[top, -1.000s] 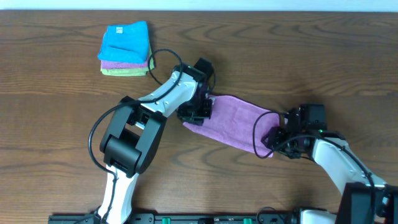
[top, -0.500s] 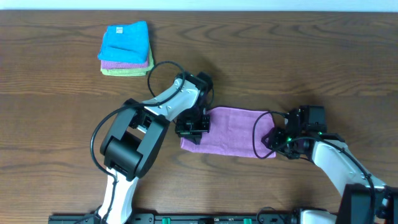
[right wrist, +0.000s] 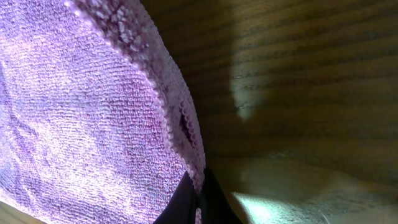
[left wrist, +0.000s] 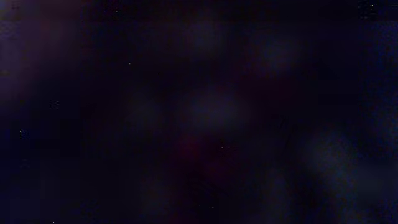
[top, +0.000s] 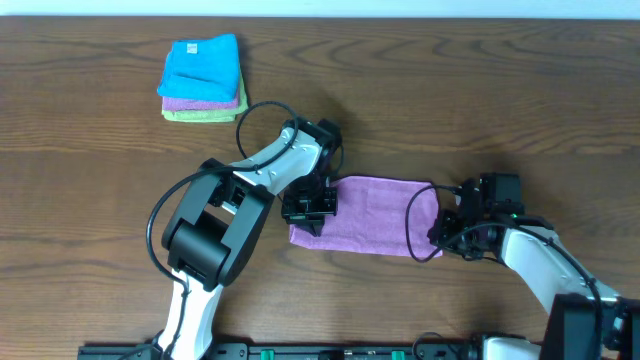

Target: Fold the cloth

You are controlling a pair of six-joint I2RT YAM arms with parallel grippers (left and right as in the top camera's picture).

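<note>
Two robot arms work a lilac cloth (top: 370, 214) that lies as a long strip on the wooden counter (top: 500, 100), one arm at each short end. The left tool (top: 308, 205) sits down on one short end, its fingers pressed together. Its own camera shows only darkness, probably because the lens is hard against the fabric, so it cannot be confirmed that a corner is pinched there, though from above it looks so.

At the opposite short end the right tool (top: 445, 228) is closed. In the wrist view its dark fingertips (right wrist: 196, 199) meet on the cloth's stitched hem, pinching the edge just where it curls off the counter. The hem looks doubled beside that pinch, so the strip is judged to be already folded once along its length.

Taking hold at both ends makes sense for soft fabric. With each end held, the strip stays taut and flat between the tools, and neither end can drag or bunch when one is carried over toward the other. The low pinch right at the hem also lets the right tool lift an edge without scooping up the fabric beneath it.

Well apart from the cloth, beyond the end the left arm works, a stack of folded cloths (top: 203, 78) with a bright blue one on top sits clear of both arms.
</note>
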